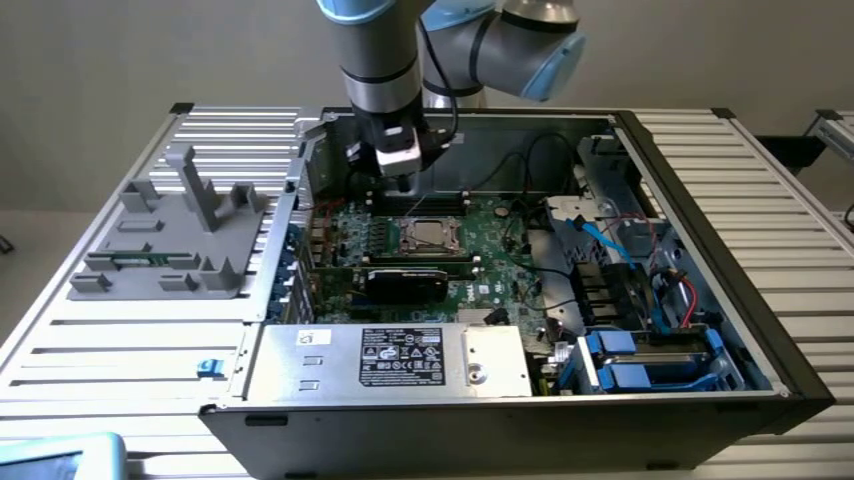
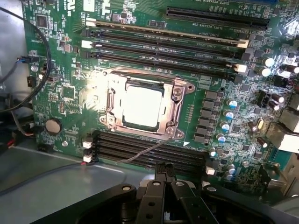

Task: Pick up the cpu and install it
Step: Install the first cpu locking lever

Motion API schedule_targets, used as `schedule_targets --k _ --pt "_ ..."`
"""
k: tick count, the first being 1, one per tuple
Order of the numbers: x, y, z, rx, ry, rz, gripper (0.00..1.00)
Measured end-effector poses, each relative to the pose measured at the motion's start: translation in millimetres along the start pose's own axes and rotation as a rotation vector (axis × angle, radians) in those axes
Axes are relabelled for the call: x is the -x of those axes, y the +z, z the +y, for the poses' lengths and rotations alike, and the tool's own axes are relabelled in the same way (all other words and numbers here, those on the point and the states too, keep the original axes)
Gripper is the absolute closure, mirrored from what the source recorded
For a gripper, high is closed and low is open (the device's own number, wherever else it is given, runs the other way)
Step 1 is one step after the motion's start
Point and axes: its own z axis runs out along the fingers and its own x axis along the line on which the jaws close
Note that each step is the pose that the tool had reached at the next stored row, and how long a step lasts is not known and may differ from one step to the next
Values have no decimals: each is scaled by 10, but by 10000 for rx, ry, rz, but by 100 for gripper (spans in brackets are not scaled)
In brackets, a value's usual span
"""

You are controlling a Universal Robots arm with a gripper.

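Cpu (image 2: 142,106) glare-washed within socket frame (image 2: 178,99)

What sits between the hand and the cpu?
Wrist view: a bank of black memory slots, crossed by a thin grey wire, separates the hand from the cpu.

No word or number can be read with certainty. On the power supply box (image 1: 494,365), well apart from the gripper (image 1: 404,186), sits a black label (image 1: 403,357) with white print and small symbols (all too fine to make out). Beside it is a small white sticker (image 1: 315,338) with dark marks. On the green motherboard (image 2: 70,93), a white triangle mark (image 2: 187,143) is printed just ahead of the gripper, at the socket (image 2: 179,100) corner nearest it. Farther from the gripper, along the long black slot (image 2: 217,17), runs a line of white lettering (image 2: 243,3) that cannot be read.
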Motion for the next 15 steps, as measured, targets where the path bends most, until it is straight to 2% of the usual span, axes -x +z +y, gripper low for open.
schedule_targets --k 2,5,10,15 --pt "2 15 5 -4 237 75 89" --pt "6 43 12 -56 484 160 89" --pt "31 107 29 -87 708 230 89" --pt "34 109 29 -79 762 250 89"
